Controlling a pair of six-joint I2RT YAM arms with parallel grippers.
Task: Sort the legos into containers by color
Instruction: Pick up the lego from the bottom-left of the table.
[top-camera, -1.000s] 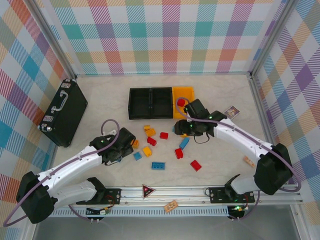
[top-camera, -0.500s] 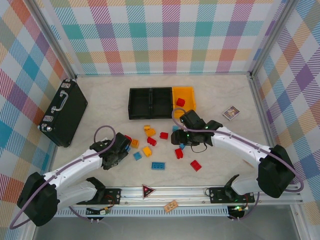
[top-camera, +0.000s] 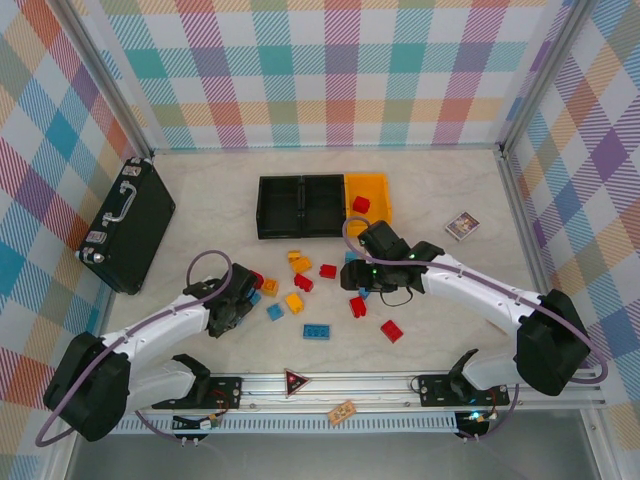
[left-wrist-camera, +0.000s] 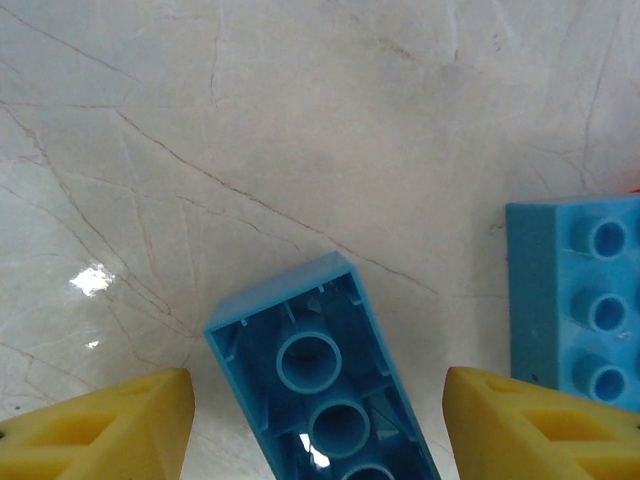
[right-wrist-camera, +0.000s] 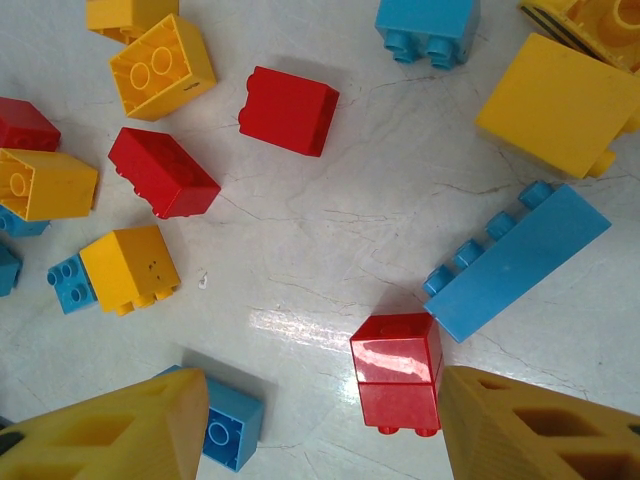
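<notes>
— Where are the legos (top-camera: 317, 331)?

— Loose on the table (top-camera: 215, 250), near the bins (top-camera: 303, 205). One red lego (top-camera: 360, 205) sits in the yellow bin (top-camera: 378, 183).

— Your left claw (left-wrist-camera: 318, 375)?

— It straddles an upturned blue brick (left-wrist-camera: 330, 420), with table showing beside one finger. I do not grip it yet.

— The right?

— My right claw (right-wrist-camera: 320, 375) hangs released above the pile. A red brick (right-wrist-camera: 397, 370) lies between its fingers, close to one.

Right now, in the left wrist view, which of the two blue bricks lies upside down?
The blue brick at bottom centre: its hollow underside with round tubes faces the camera. The other blue brick, at the right edge, shows its studs.
</notes>
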